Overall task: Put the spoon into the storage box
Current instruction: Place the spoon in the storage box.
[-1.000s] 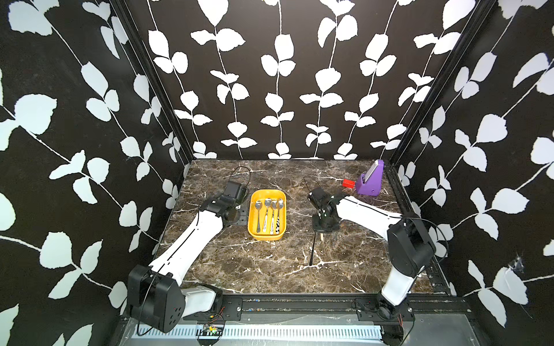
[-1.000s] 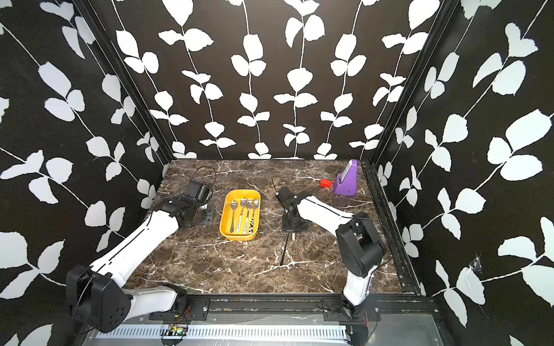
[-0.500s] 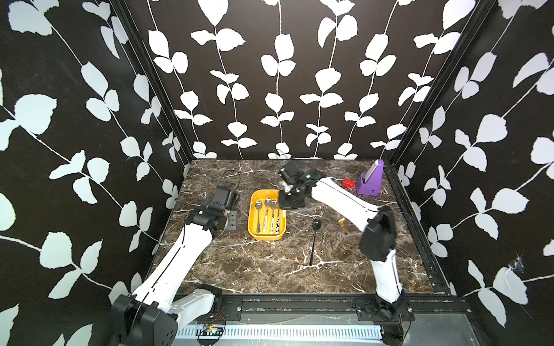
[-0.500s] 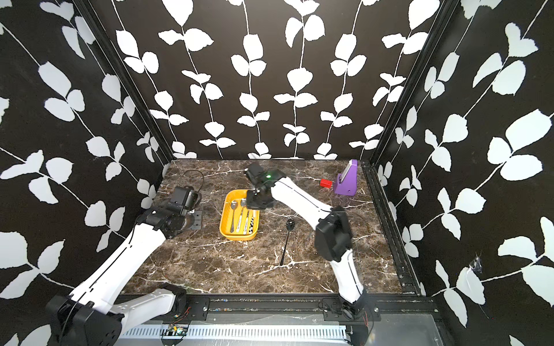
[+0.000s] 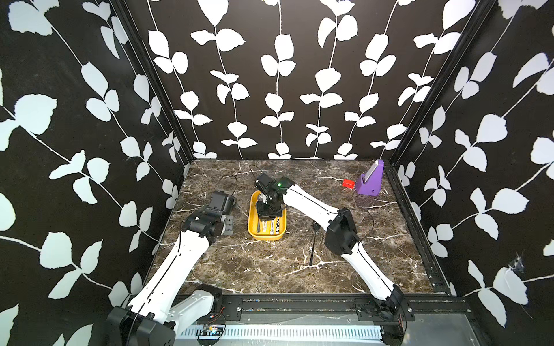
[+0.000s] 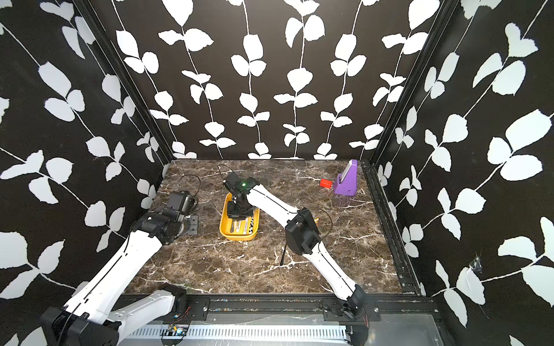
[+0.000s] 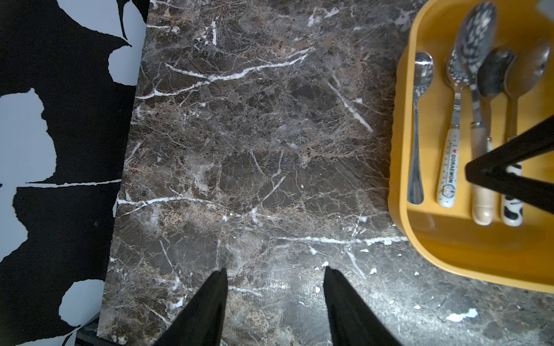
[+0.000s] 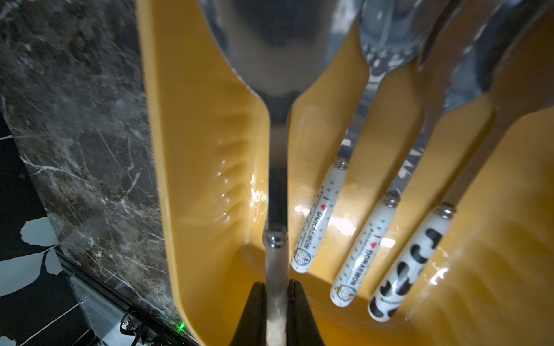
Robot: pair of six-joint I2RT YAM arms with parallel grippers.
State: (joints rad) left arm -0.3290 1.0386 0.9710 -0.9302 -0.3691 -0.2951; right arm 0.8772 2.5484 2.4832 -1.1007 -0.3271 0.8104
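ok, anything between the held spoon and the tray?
Nothing visible. The right gripper has the spoon in its fingers, above the tray. Beside it, other spoons lie on the tray floor, so it may settle against one.

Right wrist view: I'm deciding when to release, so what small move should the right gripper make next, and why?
Probably open the right gripper and release. It is shut on the pale handle of the spoon, which lies inside the rim of the storage box, at an angle to the other spoons. Whether it touches the floor is unclear, so open gently.
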